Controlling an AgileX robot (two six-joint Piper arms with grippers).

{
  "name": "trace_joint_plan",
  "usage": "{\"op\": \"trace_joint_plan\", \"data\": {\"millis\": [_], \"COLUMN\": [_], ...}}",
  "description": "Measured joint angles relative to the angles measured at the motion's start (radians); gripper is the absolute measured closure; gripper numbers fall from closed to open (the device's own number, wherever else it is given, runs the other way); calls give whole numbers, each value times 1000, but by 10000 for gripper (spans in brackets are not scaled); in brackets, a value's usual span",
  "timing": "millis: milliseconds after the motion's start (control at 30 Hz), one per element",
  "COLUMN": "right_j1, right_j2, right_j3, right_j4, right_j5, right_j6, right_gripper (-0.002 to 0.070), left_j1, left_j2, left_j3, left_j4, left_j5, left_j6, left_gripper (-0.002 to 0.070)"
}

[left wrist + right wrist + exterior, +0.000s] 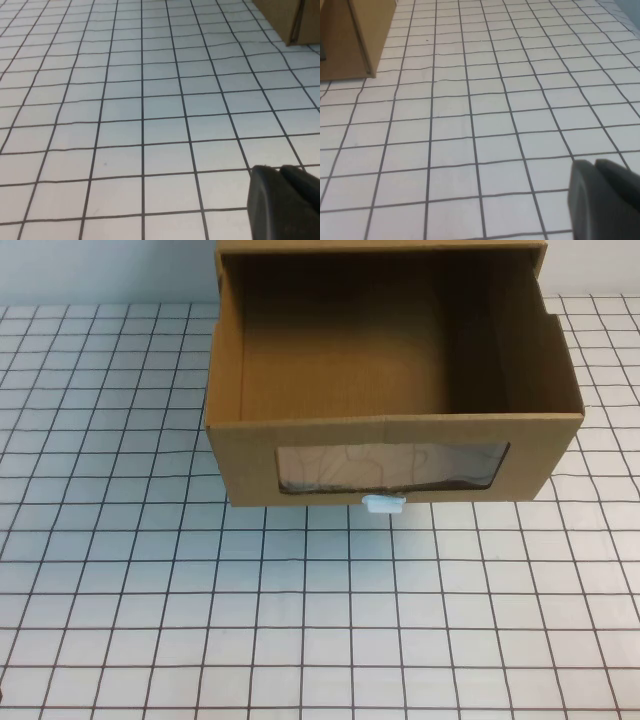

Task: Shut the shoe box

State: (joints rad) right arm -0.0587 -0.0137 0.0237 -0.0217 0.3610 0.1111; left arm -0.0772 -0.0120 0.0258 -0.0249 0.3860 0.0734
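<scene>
Neither arm is seen in the high view; both are picked up only by their own wrist cameras.

Left gripper (285, 202): only a dark finger (270, 200) corner is seen in the left wrist view, held low over the white grid-lined table (150, 115). Nothing is held in the visible part. Whether the claw is wide or narrow cannot be told.

Right gripper (605, 200): same picture in the right wrist view, with a dark finger (592, 200) at the frame corner, low over the table (485, 115) and clear of the box. The claw's spread cannot be told.

Further out, the brown cardboard drawer-style shoe box (390, 430) is placed at the far middle of the table (300, 620), well apart from both grippers. The drawer is pulled out towards the robot, its inside open to the top and bare. The wide clear window (392, 467) is set in the front panel, with the small white pull tab (384, 504) just below it at the bottom edge.

The open drawer, window and tab are shown only by the high view. In the left wrist view just a brown corner of the box (292, 20) is caught; in the right wrist view a side wall and corner (355, 37) are caught.
</scene>
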Motion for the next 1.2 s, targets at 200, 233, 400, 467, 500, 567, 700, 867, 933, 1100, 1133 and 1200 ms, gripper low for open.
{"op": "trace_joint_plan", "data": {"millis": [200, 233, 400, 467, 500, 567, 700, 867, 933, 1100, 1133, 1200], "right_j1": [0, 0, 0, 0, 0, 0, 0, 0, 0, 0, 0, 0], "right_j2": [0, 0, 0, 0, 0, 0, 0, 0, 0, 0, 0, 0], "right_j3": [0, 0, 0, 0, 0, 0, 0, 0, 0, 0, 0, 0], "right_j4": [0, 0, 0, 0, 0, 0, 0, 0, 2, 6, 6, 14], "right_j5": [0, 0, 0, 0, 0, 0, 0, 0, 0, 0, 0, 0], "right_j6": [0, 0, 0, 0, 0, 0, 0, 0, 0, 0, 0, 0], "right_gripper": [690, 690, 690, 690, 690, 690, 690, 690, 690, 690, 690, 690], "left_j1": [0, 0, 0, 0, 0, 0, 0, 0, 0, 0, 0, 0], "left_j2": [0, 0, 0, 0, 0, 0, 0, 0, 0, 0, 0, 0], "left_j3": [0, 0, 0, 0, 0, 0, 0, 0, 0, 0, 0, 0], "left_j4": [0, 0, 0, 0, 0, 0, 0, 0, 0, 14, 14, 16], "left_j5": [0, 0, 0, 0, 0, 0, 0, 0, 0, 0, -2, -8], "left_j6": [0, 0, 0, 0, 0, 0, 0, 0, 0, 0, 0, 0], "left_gripper": [677, 677, 677, 677, 677, 677, 677, 677, 678, 678, 677, 678]}}
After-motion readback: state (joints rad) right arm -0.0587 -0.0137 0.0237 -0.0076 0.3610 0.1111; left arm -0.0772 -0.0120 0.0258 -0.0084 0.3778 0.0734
